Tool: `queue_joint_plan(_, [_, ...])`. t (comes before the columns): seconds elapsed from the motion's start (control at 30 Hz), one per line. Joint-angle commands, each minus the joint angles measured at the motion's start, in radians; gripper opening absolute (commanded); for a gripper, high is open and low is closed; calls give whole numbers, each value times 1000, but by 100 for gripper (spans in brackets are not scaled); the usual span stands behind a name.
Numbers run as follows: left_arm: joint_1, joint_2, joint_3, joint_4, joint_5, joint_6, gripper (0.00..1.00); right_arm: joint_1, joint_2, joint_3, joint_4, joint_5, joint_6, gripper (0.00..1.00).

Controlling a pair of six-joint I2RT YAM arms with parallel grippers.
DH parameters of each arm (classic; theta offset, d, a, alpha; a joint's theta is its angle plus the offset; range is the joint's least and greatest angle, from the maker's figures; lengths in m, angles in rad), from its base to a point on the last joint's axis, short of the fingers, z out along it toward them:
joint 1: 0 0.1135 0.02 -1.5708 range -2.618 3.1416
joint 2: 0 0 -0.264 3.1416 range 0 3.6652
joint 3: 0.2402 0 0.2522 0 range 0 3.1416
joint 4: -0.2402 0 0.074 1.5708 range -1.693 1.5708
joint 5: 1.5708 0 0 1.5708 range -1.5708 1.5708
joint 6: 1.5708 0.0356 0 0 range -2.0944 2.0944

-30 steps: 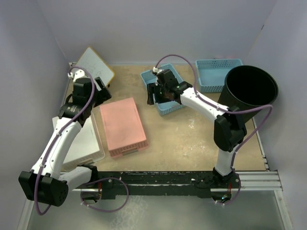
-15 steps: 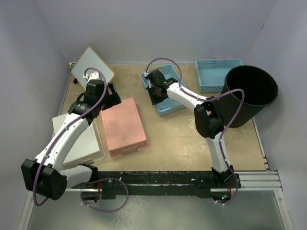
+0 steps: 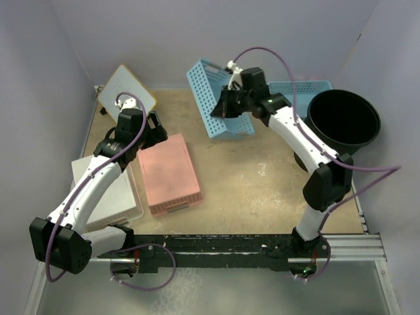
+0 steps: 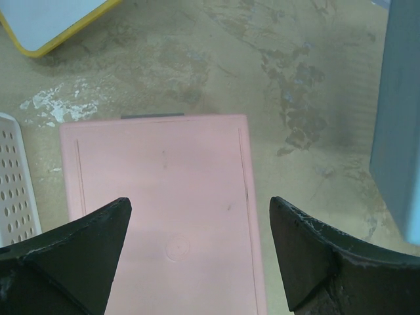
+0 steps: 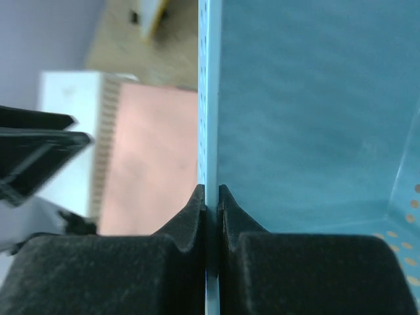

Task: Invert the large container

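The large container (image 3: 344, 125), a tall round black bin, stands upright at the back right with its mouth facing up; neither gripper touches it. Left of it, my right gripper (image 3: 226, 108) (image 5: 210, 197) is shut on the thin wall of a small blue basket (image 3: 213, 98) (image 5: 308, 118), which hangs lifted and tipped on its side. My left gripper (image 3: 156, 128) (image 4: 200, 205) is open with nothing between its fingers, hovering over the far end of a pink basket (image 3: 168, 172) (image 4: 164, 197) that lies bottom up.
A second blue basket (image 3: 295, 98) sits at the back beside the bin. A white perforated basket (image 3: 115, 197) (image 4: 13, 177) lies left of the pink one. A white board with a yellow rim (image 3: 128, 88) (image 4: 52, 20) leans at the back left.
My right gripper shut on the small blue basket's wall and raised it off the table, tipping it on its side. My left arm moved only a little, at the far end of the pink basket.
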Motion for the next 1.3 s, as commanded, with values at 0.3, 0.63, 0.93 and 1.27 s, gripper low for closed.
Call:
queue_joint_plan(0.3, [-2, -31, -1, 79, 12, 12, 84, -97, -12, -341, 855, -665, 665, 0])
queue_joint_plan(0.63, [-1, -12, 6, 89, 29, 13, 84, -122, 89, -454, 1129, -772, 905, 0])
queue_joint_plan(0.93, [-1, -15, 12, 74, 28, 23, 84, -192, 65, -499, 793, -638, 677, 11])
queue_joint_plan(1.27, [-1, -6, 15, 80, 46, 20, 84, -257, 45, -489, 542, -500, 500, 45])
